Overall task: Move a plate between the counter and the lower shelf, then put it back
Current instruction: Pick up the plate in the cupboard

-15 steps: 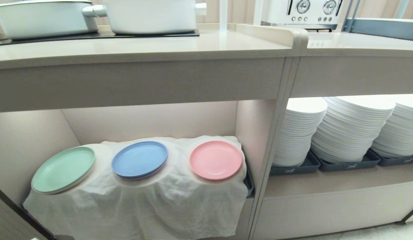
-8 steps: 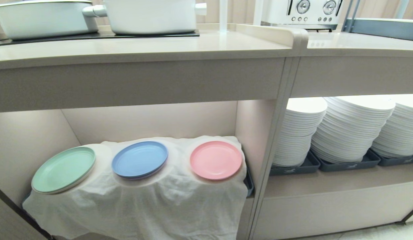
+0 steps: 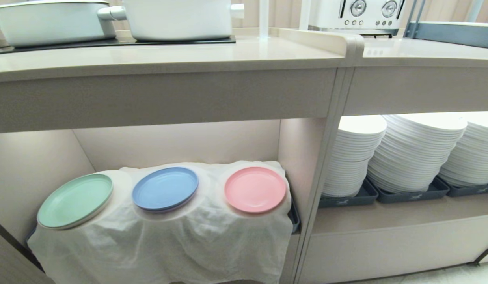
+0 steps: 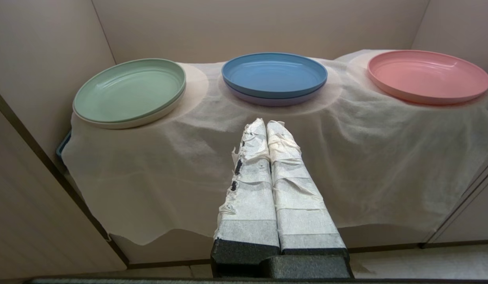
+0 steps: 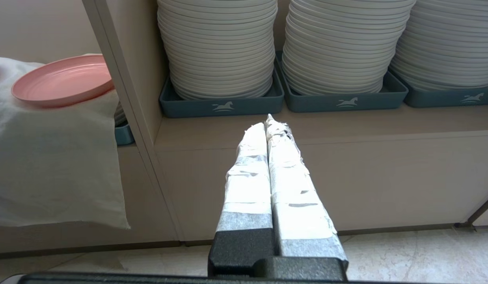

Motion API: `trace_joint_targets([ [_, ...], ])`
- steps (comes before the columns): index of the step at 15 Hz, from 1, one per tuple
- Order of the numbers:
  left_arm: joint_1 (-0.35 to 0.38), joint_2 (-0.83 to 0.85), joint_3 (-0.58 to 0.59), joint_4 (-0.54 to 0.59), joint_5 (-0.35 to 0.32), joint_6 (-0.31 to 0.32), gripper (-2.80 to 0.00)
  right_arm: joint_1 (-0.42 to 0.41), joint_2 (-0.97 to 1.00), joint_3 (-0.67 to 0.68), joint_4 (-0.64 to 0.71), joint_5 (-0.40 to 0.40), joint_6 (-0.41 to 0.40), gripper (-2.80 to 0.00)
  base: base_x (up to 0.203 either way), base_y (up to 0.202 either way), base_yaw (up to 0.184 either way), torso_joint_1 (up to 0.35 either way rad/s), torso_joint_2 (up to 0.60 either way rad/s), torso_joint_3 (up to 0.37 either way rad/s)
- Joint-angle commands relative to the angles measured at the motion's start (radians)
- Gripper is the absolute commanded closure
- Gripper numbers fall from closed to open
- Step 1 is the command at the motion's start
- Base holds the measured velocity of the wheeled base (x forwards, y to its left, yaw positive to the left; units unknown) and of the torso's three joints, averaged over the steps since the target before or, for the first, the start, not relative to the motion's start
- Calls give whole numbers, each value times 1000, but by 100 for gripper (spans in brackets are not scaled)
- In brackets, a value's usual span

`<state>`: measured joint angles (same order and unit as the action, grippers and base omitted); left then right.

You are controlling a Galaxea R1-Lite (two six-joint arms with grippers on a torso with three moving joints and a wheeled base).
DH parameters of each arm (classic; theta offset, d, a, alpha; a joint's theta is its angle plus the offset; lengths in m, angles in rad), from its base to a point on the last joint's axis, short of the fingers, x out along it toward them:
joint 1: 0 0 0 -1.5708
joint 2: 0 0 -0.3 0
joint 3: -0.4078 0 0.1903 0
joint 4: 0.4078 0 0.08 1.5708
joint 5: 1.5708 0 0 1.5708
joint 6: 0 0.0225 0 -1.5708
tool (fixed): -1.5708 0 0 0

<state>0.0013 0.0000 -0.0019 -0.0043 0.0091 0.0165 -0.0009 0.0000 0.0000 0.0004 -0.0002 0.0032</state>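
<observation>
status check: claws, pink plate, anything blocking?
Left claw shut, empty, short of the cloth. Right claw shut, empty, facing the white plate stacks. Pink plate on the lower shelf. Nothing in the way.

A pink plate (image 3: 255,189), a blue plate (image 3: 165,188) and a mint-green plate (image 3: 75,200) are sitting on white cloth (image 3: 169,244) at lower left of the frame; white plate stacks (image 3: 415,152) are filling grey trays (image 3: 409,194) at right, below a beige counter (image 3: 165,55).
</observation>
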Motion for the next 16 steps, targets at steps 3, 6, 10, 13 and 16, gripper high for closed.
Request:
trace_joint_targets([
  [3, 0, 2, 0, 0, 0, -1, 0, 0, 0, 0, 0, 0, 0, 0, 0, 0, 0, 0, 0, 0],
  [6, 0, 2, 1, 0, 0, -9, 0, 1, 0, 0, 0, 0, 0, 0, 0, 0, 0, 0, 0, 0],
  [10, 0, 2, 1, 0, 0, -15, 0, 1, 0, 0, 1, -1, 0, 0, 0, 0, 0, 0, 0, 0],
  [13, 0, 2, 2, 0, 2, -16, 0, -1, 0, 0, 1, 0, 0, 0, 0, 0, 0, 0, 0, 0],
  [16, 0, 2, 2, 0, 3, -15, 0, 0, 0, 0, 1, 0, 0, 0, 0, 0, 0, 0, 0, 0],
])
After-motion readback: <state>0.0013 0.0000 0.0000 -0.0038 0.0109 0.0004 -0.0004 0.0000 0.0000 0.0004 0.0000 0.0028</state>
